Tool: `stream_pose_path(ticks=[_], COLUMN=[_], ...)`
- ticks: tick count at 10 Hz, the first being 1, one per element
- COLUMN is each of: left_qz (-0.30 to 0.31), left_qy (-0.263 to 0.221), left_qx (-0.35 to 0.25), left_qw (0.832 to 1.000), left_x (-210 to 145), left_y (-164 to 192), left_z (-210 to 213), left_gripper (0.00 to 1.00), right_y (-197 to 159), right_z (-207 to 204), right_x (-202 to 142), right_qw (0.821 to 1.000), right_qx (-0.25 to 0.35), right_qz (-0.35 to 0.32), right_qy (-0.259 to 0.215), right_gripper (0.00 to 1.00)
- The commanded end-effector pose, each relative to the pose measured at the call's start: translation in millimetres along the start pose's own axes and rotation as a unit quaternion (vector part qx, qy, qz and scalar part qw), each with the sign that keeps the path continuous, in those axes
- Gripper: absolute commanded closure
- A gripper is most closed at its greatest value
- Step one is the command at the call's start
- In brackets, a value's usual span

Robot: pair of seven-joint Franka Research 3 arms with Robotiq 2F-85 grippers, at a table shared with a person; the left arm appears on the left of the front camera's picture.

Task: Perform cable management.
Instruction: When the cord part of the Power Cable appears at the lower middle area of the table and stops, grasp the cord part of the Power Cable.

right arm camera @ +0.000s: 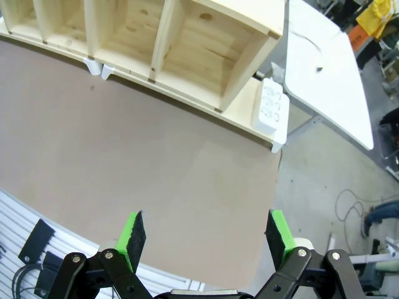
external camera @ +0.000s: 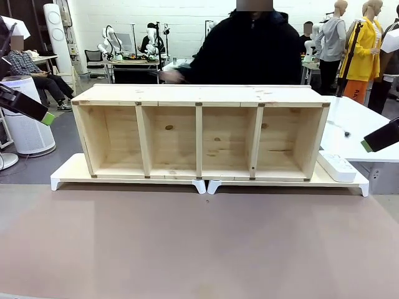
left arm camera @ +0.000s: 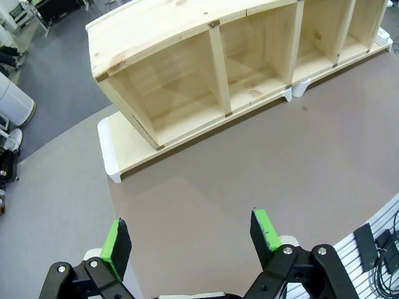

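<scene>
The cable (external camera: 346, 133) is a thin black cord ending in a small plug. It lies on the white side table (external camera: 361, 121) to the right of the wooden shelf (external camera: 199, 134). In the right wrist view the cable (right arm camera: 318, 68) shows on that same table, beyond the power strip. My left gripper (left arm camera: 190, 240) hangs open over the brown table, with nothing between its green pads. My right gripper (right arm camera: 206, 240) is open too, high above the table's right part. In the front view the left gripper (external camera: 45, 118) is at the left edge and the right gripper (external camera: 369, 144) at the right edge.
The four-compartment shelf stands on white risers (external camera: 206, 185). A white power strip (external camera: 336, 167) lies on the riser at the shelf's right end. A person in black stands behind the shelf, one hand (external camera: 171, 76) near its top. The brown tabletop (external camera: 199, 243) stretches in front.
</scene>
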State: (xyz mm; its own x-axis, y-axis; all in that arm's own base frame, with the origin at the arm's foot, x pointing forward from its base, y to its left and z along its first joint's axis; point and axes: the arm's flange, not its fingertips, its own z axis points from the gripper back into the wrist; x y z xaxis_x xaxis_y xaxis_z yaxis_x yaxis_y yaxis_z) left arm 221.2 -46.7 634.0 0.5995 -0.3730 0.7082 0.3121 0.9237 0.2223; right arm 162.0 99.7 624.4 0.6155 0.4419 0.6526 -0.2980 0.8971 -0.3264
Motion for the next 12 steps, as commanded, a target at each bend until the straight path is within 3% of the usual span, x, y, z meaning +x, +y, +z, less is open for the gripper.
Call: stream_pose_path(ticks=[1,12], left_qz=[-0.002,-0.002], left_qy=[-0.005,-0.005], left_qx=[0.002,0.002], left_qw=[1.0,1.0], left_x=[3.1,3.1], left_y=[-0.7,-0.7], left_z=[-2.3,-2.3], left_gripper=[0.0,0.0], right_y=[-0.8,-0.8], right_z=[-1.0,-1.0], right_x=[0.4,0.4], right_qw=[1.0,1.0], right_qx=[-0.002,-0.002], right_qz=[0.001,0.001], right_qy=[0.001,0.001], right_gripper=[0.0,0.0])
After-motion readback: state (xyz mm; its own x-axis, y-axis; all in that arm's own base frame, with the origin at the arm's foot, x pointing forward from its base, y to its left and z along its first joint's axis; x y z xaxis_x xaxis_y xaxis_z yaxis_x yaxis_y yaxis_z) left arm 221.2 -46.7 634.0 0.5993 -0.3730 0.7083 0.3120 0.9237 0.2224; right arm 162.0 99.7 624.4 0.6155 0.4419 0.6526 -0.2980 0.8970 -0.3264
